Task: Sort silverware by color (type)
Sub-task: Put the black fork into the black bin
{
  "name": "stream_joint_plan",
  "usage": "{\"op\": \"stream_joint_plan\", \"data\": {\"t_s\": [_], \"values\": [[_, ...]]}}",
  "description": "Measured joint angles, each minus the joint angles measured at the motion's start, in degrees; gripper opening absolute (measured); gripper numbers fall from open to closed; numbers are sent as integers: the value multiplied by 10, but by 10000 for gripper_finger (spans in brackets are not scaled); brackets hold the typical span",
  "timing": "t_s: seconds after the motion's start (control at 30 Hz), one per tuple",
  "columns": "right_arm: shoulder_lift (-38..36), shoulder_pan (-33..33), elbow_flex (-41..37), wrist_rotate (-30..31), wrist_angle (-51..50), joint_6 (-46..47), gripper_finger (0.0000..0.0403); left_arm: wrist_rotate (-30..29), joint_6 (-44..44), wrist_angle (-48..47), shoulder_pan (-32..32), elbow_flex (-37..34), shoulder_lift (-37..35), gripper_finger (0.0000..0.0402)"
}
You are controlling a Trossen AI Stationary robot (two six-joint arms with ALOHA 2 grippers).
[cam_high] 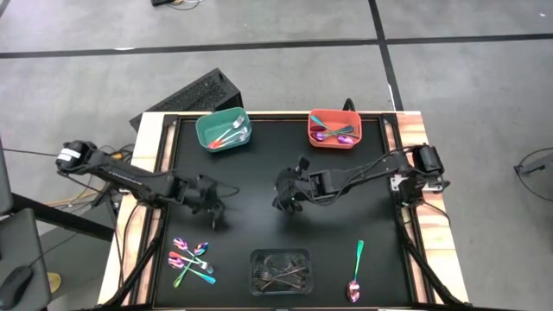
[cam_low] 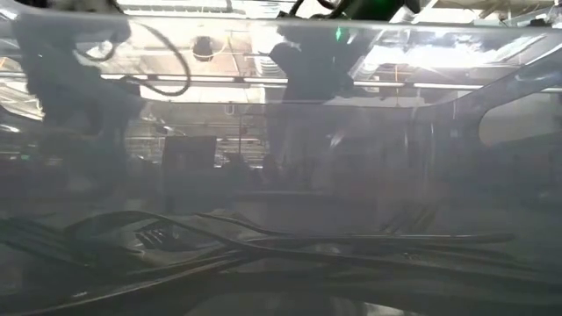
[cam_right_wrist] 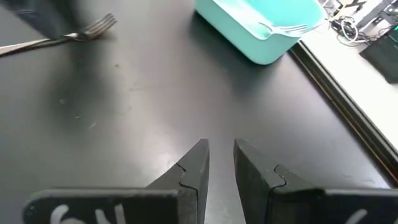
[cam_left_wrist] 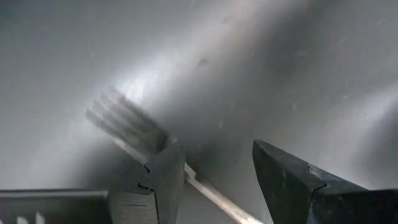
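Note:
A silvery fork (cam_left_wrist: 127, 121) lies flat on the black mat, also seen as the fork (cam_right_wrist: 81, 34) in the right wrist view. My left gripper (cam_left_wrist: 211, 149) is open and low over it, with the fork's handle running between the fingers, close by one finger (cam_left_wrist: 158, 177). In the high view my left gripper (cam_high: 213, 207) is left of centre. My right gripper (cam_high: 283, 200) hovers mid-table, its fingers (cam_right_wrist: 221, 146) a narrow gap apart and holding nothing. Several colourful pieces (cam_high: 192, 259) lie near the left front; a teal-handled spoon (cam_high: 357, 263) lies right front. My left gripper comes at the fork from above with its fingers across the handle just behind the head (cam_left_wrist: 186, 174). One finger stands right against the handle; I cannot tell whether it touches. The fork lies flat on the mat.
A teal bin (cam_high: 207, 121) with cutlery stands at the far edge, a red bin (cam_high: 313, 121) with cutlery beside it. A clear tray (cam_high: 255, 259) of dull grey cutlery sits at the near edge and fills the low view (cam_low: 263, 246). Bare mat lies between the arms.

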Motion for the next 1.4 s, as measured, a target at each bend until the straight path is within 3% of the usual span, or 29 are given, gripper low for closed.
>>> {"op": "stream_joint_plan", "data": {"t_s": [0.27,0.57,0.93,1.1,1.27,1.4], "values": [[0,-20,0,-1,0,-13,93,-17,-142,-2,-59,-45,0,175],[0,-32,0,-3,12,-19,93,-52,-179,33,-82,-59,1,174],[0,-32,0,-5,24,-20,93,-59,-153,89,-92,-48,112,125],[0,-32,0,-5,23,-20,93,-66,-87,64,-92,-34,118,87],[0,-29,0,-5,23,-19,93,-67,-30,33,-92,-21,123,14],[0,-16,0,-5,25,-19,93,-71,0,31,-92,-19,129,5]]}}
